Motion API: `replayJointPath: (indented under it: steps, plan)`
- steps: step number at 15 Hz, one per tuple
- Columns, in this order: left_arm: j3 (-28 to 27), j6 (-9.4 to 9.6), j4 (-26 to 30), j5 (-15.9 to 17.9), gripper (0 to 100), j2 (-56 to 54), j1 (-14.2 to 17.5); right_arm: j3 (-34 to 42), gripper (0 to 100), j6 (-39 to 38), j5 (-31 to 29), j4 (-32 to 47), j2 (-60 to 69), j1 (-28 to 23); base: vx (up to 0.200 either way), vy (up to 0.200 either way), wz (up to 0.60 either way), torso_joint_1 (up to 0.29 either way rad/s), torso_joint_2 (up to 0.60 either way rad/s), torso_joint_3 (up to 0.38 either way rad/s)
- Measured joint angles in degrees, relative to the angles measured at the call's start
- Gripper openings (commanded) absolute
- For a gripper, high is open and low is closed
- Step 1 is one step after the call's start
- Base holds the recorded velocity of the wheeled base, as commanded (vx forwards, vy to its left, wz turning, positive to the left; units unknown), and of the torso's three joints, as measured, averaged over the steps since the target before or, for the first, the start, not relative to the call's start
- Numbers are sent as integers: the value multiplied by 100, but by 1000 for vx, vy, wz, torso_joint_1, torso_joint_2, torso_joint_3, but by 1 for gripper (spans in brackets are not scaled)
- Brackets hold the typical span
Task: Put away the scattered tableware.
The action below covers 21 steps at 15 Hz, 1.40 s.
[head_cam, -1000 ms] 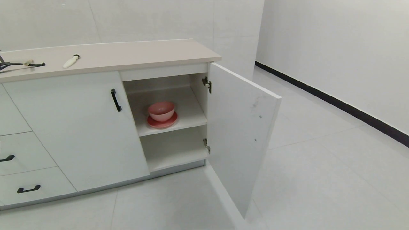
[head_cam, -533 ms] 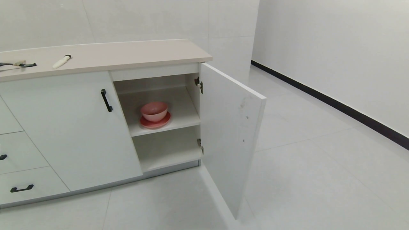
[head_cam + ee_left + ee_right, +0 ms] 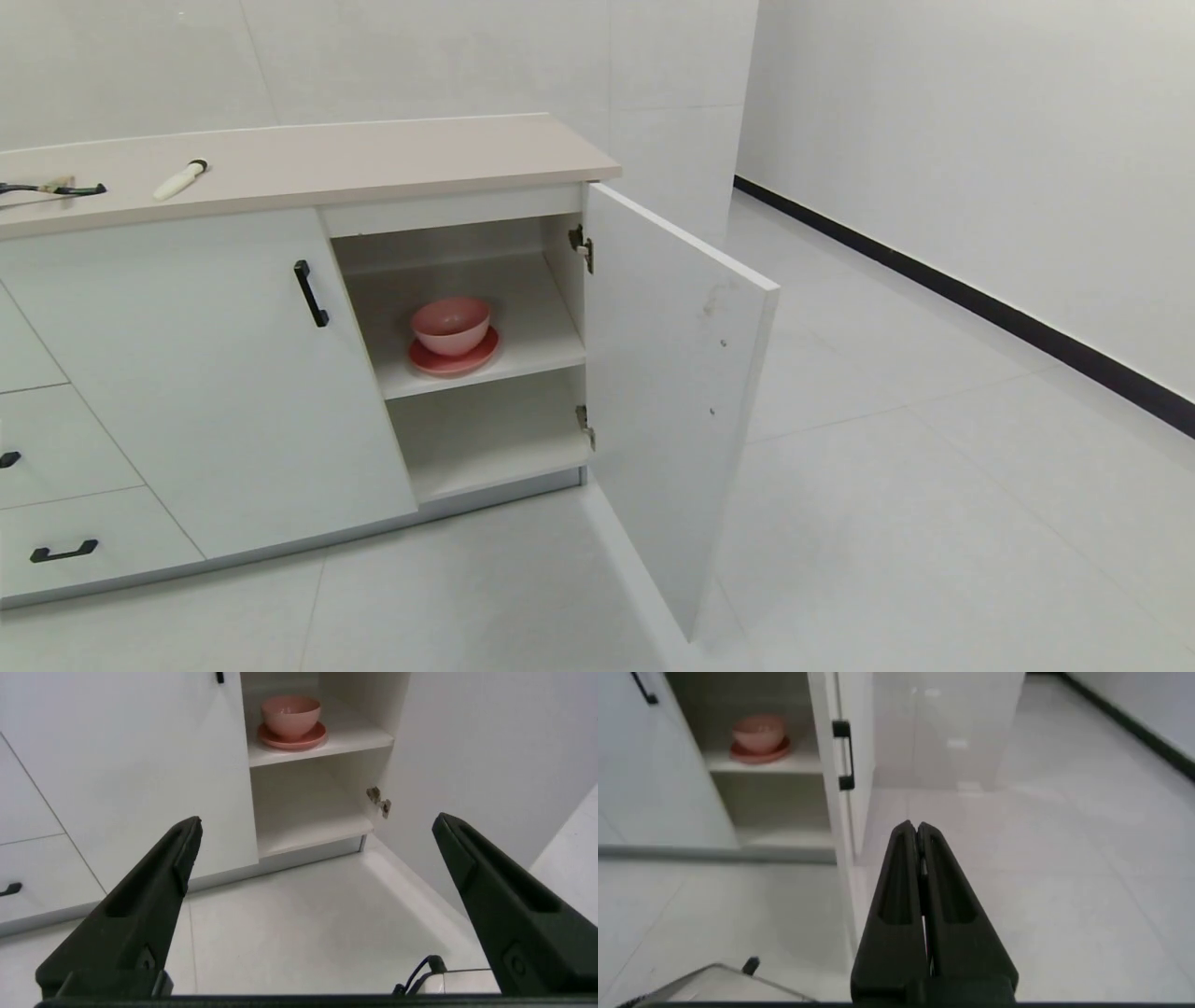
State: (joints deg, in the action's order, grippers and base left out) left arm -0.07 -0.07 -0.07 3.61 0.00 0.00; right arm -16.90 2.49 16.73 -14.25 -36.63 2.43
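Fingers of the left gripper are standing wide apart, gripping nothing. Right gripper is showing its fingers pressed flat together, also gripping nothing. Both are hanging over the floor in front of the cabinet.

Pink bowl is sitting upright on a pink plate. Both are resting on the upper shelf beside the open door, near the shelf's front edge. Judging those two as already stowed.

White-handled utensil is lying flat on the worktop, far left, well apart from the cabinet opening. A dark-handled item is lying further left, too small to identify. Guessing these are what's left.

Handling guess: the utensil is looking slim, rigid and light. Its smooth handle is likely slippery, and lying flat is leaving little clearance underneath. Suggest pinching across the white handle mid-length, fingers coming straight down. Bowl and plate are looking like light, stiff, glossy plastic. If moving them, I'm suggesting pinching the bowl's rim wall, not the plate edge.
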Motion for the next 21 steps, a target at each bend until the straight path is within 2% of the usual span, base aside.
replayJointPath:
  steps: [2, 7, 10, 16, 21]
  plan:
    - [0, -22, 2, -2, 100, 0, 0, -149, 0, 9, 35, -266, -785, 99, 0, 0, 0, 0, 0, 0]
    - [0, -44, 0, -38, 100, 0, 0, -335, 0, 117, 100, -1820, -2797, 189, 0, 0, 0, 0, 0, 0]
    - [0, -44, -2, -38, 100, 0, 0, -567, 0, 169, 134, -2114, -3721, 363, 0, 0, 0, 0, 0, 0]
    - [0, -88, 0, -52, 100, 0, 0, -920, 0, 145, 144, -2587, -4641, 606, 0, 0, 0, 0, 0, 0]
    - [0, -28, 0, -39, 100, 0, 0, -1402, 0, 126, 324, -3611, -5556, 617, 0, 0, 0, 0, 0, 0]
